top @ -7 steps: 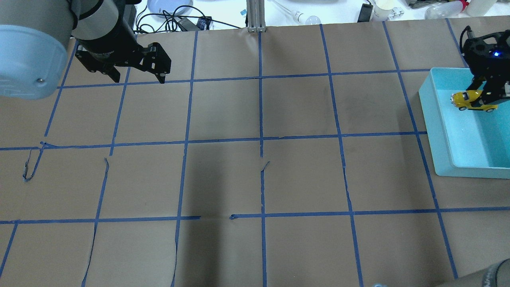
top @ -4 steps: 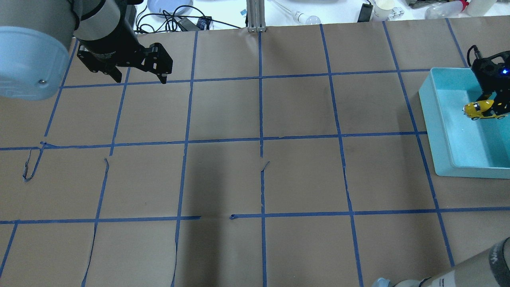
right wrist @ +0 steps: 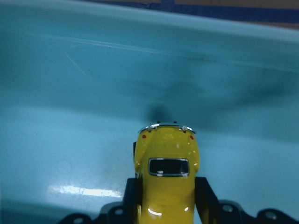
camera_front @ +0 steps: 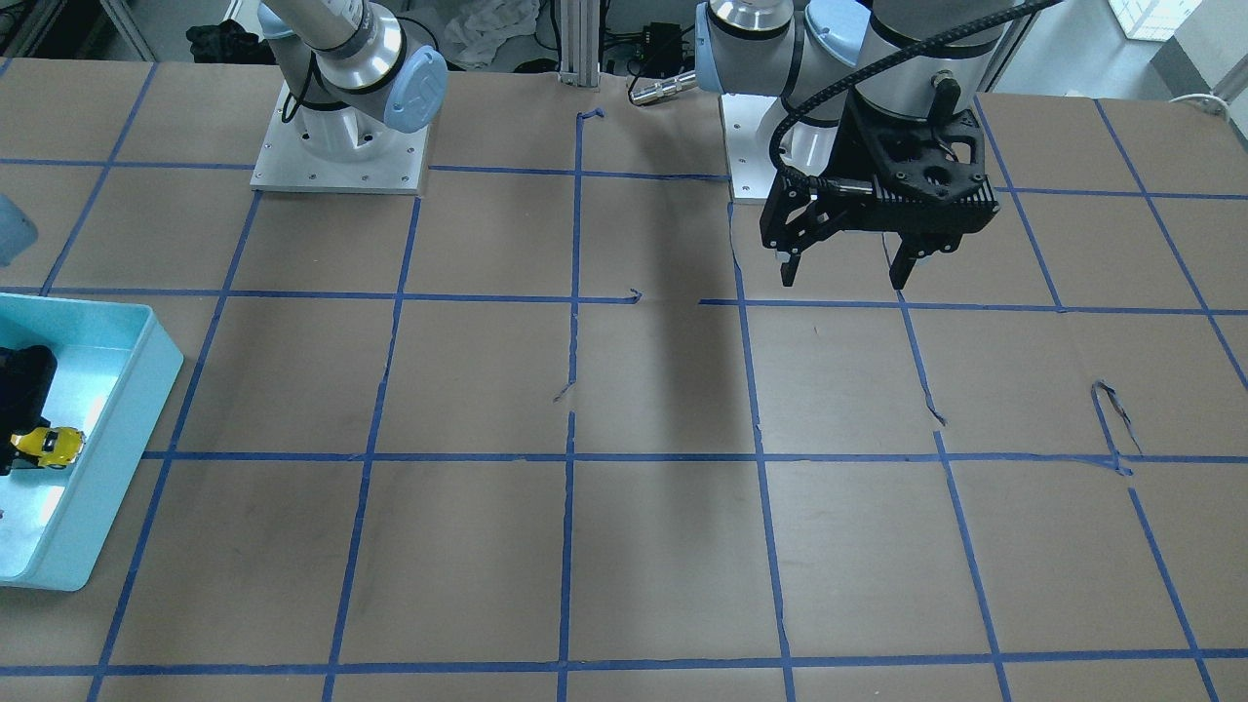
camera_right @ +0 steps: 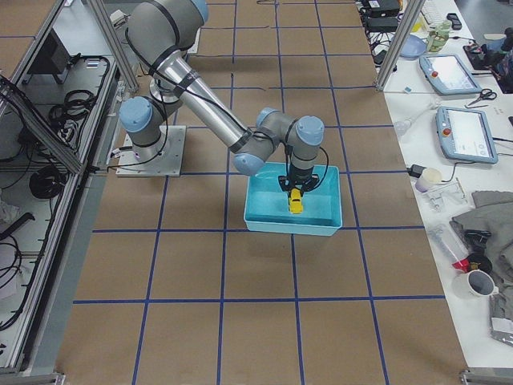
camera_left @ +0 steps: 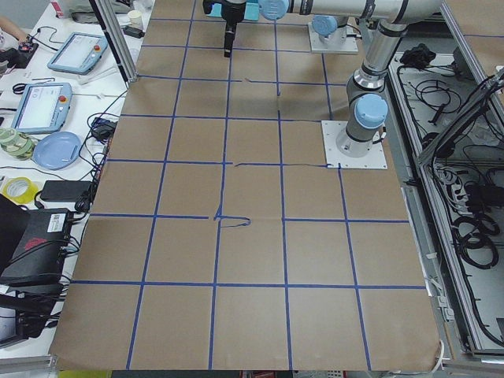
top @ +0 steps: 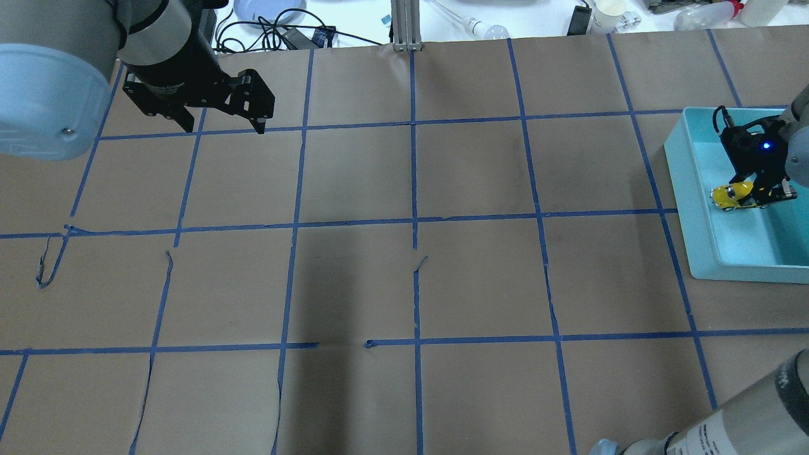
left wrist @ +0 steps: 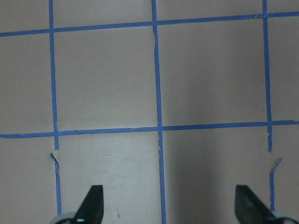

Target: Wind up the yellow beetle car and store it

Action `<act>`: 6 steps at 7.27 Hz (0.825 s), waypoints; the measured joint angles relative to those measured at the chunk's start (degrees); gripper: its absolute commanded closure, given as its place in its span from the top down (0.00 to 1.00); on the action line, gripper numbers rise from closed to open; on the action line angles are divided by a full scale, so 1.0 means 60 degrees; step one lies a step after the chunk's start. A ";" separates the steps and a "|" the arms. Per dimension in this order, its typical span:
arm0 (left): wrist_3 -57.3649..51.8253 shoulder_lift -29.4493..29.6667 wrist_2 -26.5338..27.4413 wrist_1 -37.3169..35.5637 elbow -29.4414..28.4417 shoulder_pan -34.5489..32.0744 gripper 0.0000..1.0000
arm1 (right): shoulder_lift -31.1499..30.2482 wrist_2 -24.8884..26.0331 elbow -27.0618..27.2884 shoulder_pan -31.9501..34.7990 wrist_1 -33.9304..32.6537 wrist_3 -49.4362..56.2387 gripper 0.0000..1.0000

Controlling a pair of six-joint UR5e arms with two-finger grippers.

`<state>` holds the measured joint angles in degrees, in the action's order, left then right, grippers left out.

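Note:
The yellow beetle car is inside the teal bin at the table's right side. My right gripper is shut on the car, one finger on each side of its body, as the right wrist view shows. The car points toward the bin's wall and is low over the bin floor; I cannot tell whether it touches. The car also shows in the front view and the right side view. My left gripper is open and empty, hanging above the far left of the table.
Brown paper with a blue tape grid covers the table. The left wrist view shows bare paper below the open left gripper. Cables, bottles and tablets lie on the white bench beyond the far edge.
My right gripper has lowered the car into the bin and turned a little, still shut on it. The left arm has barely moved.

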<state>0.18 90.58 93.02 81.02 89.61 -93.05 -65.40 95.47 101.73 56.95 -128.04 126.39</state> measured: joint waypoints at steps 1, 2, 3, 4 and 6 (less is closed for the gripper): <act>0.0000 0.0004 -0.0003 -0.0007 -0.0001 0.0000 1.00 | -0.0091 0.0003 0.0017 0.0008 0.0048 -0.0059 1.00; 0.0000 0.0005 -0.0002 -0.0010 0.0000 0.0003 1.00 | -0.0311 0.0011 -0.0040 0.0048 0.0100 -0.0225 1.00; 0.0000 0.0005 0.0001 -0.0012 0.0003 0.0005 1.00 | -0.0700 0.0018 -0.0155 0.0161 0.0267 -0.0529 1.00; 0.0000 0.0006 -0.0002 -0.0013 0.0003 0.0004 1.00 | -0.1222 0.0026 -0.0379 0.0368 0.0772 -0.1009 1.00; 0.0000 0.0006 -0.0023 -0.0013 -0.0007 0.0007 1.00 | -0.2252 0.0059 -0.1350 0.1006 0.3132 -0.2731 1.00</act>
<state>0.18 90.61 92.88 80.95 89.57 -93.00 -78.91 95.83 93.63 62.99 -109.25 110.01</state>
